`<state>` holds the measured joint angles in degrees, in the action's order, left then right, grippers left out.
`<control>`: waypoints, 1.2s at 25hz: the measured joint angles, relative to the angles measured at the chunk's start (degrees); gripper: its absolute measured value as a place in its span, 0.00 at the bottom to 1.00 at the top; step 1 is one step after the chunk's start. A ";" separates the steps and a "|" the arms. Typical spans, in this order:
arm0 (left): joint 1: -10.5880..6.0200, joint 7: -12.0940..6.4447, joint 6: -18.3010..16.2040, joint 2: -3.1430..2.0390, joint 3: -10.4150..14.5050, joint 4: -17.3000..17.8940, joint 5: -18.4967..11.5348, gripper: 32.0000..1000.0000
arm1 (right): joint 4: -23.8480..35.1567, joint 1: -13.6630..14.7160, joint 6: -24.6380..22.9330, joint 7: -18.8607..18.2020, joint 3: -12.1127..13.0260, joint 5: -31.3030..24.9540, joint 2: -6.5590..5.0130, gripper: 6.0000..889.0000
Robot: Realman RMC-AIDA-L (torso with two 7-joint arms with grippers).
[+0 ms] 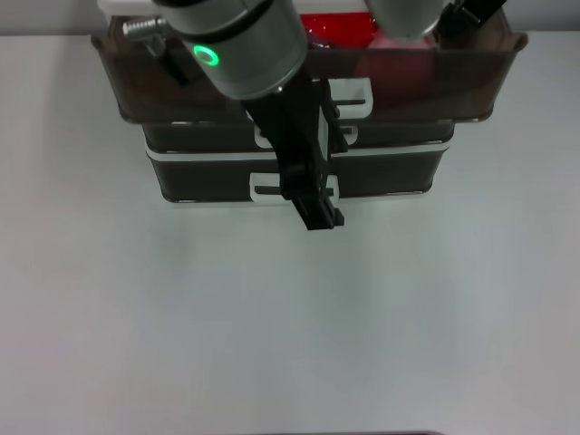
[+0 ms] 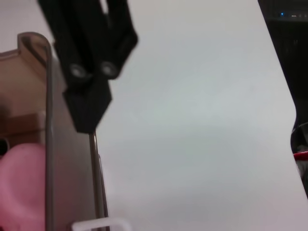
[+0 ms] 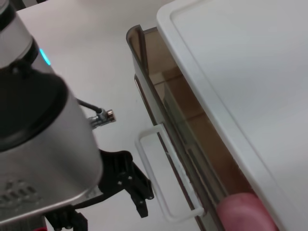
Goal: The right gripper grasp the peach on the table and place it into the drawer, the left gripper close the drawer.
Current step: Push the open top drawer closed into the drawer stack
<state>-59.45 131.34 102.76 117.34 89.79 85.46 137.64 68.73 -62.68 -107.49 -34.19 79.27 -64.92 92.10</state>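
Peach in the open drawer, left gripper out front

Left gripper [image 1: 319, 216] hangs just before the stacked drawers, blocking the lower handles; fingers apart. Plain white table [image 1: 290, 326] all around. Top drawer [image 1: 136, 86] is pulled out, peach [image 2: 21, 185] inside beside red packets [image 1: 337, 29]. Right gripper barely shows at the far edge; can't tell its fingers.
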 joint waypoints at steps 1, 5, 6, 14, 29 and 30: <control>0.00 0.00 0.00 0.00 0.00 0.00 0.00 0.85 | 0.00 0.00 0.00 0.00 0.00 0.00 0.00 0.82; -1.01 -0.76 -0.47 -0.05 -0.91 -1.64 0.06 0.85 | 0.00 -0.02 0.00 0.00 0.00 0.03 -0.08 0.82; -1.01 -0.76 -0.47 -0.05 -0.91 -1.64 0.06 0.85 | 0.00 -0.02 0.00 0.00 0.00 0.03 -0.08 0.82; -2.61 -1.63 -2.11 -0.05 -1.54 -4.51 0.11 0.84 | 0.00 -0.06 0.00 0.00 0.09 0.06 -0.08 0.82; -4.39 -2.86 -2.74 0.03 -3.31 -6.94 0.96 0.85 | -0.03 -0.12 0.00 -0.07 -0.04 0.06 -0.08 0.82; -4.39 -2.84 -2.53 0.06 -3.23 -6.80 0.84 0.85 | -0.03 -0.09 0.00 -0.08 -0.08 0.06 -0.08 0.82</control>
<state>-63.84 128.50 100.24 117.39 86.56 78.66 138.47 68.70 -62.77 -107.49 -34.27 79.20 -64.86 92.02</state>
